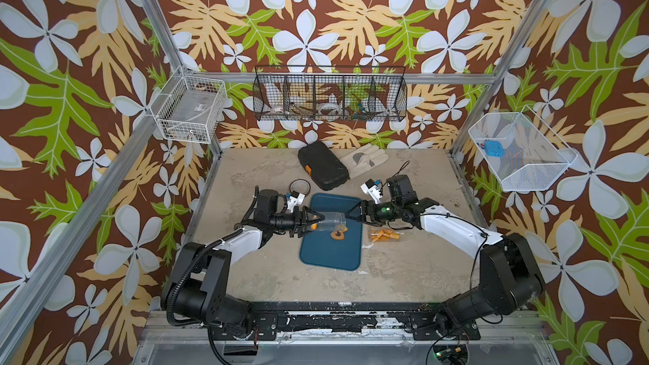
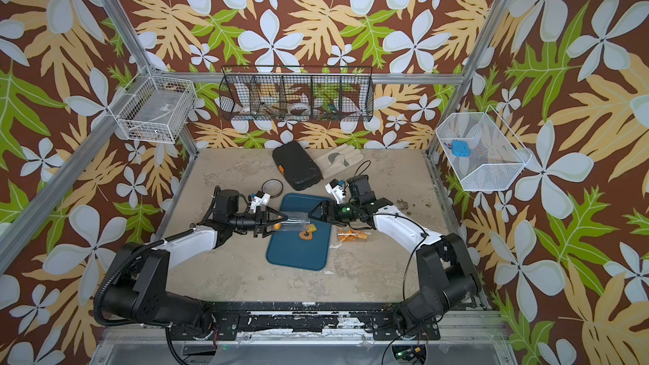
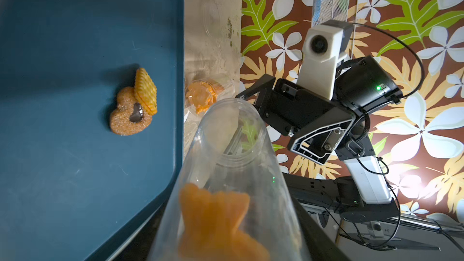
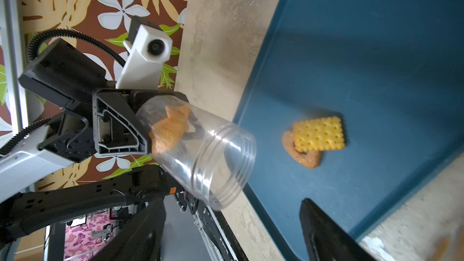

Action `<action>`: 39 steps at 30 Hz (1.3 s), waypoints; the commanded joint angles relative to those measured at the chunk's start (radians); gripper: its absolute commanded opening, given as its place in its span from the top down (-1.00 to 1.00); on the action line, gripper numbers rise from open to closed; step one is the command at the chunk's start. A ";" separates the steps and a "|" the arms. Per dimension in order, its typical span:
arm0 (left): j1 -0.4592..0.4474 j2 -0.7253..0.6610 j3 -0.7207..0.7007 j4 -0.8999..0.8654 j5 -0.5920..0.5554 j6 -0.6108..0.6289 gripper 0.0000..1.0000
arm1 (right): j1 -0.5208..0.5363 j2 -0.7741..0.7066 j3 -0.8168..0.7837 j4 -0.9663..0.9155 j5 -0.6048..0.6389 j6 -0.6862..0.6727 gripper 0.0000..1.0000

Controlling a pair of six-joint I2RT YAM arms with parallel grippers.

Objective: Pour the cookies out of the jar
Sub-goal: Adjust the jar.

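My left gripper (image 1: 316, 221) is shut on the base of the clear jar (image 1: 332, 221), which lies almost level over the blue tray (image 1: 330, 254) with its mouth toward the right arm. One orange cookie (image 3: 213, 219) sits inside near the base (image 4: 170, 131). Two cookies lie on the tray in both top views (image 2: 307, 233). They are a brown heart-shaped one (image 3: 125, 119) and a yellow ridged rectangle (image 4: 317, 134) leaning on it. My right gripper (image 1: 354, 214) hangs open just beyond the jar's mouth, holding nothing.
A small clear container of orange biscuits (image 1: 384, 235) lies on the table right of the tray. Behind the tray are a dark-rimmed ring (image 1: 300, 186), a black case (image 1: 323, 165) and a pale glove (image 1: 365, 159). Wire baskets hang on the walls.
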 commanded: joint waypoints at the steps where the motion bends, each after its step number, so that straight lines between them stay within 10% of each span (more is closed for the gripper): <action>1: 0.002 -0.010 -0.012 0.086 0.035 -0.051 0.09 | 0.026 0.018 0.023 0.097 -0.080 0.024 -0.58; 15: 0.000 -0.004 -0.098 0.409 0.069 -0.285 0.08 | 0.068 0.041 -0.014 0.269 -0.150 0.163 0.53; 20: 0.005 0.010 -0.142 0.631 0.069 -0.448 -0.32 | 0.068 0.036 -0.039 0.281 -0.150 0.169 0.88; 27: 0.034 0.029 -0.178 0.827 0.075 -0.584 -0.86 | 0.068 0.022 -0.052 0.252 -0.141 0.143 1.00; 39: 0.057 0.023 -0.192 0.844 0.081 -0.594 -0.53 | 0.066 0.018 -0.060 0.251 -0.139 0.140 1.00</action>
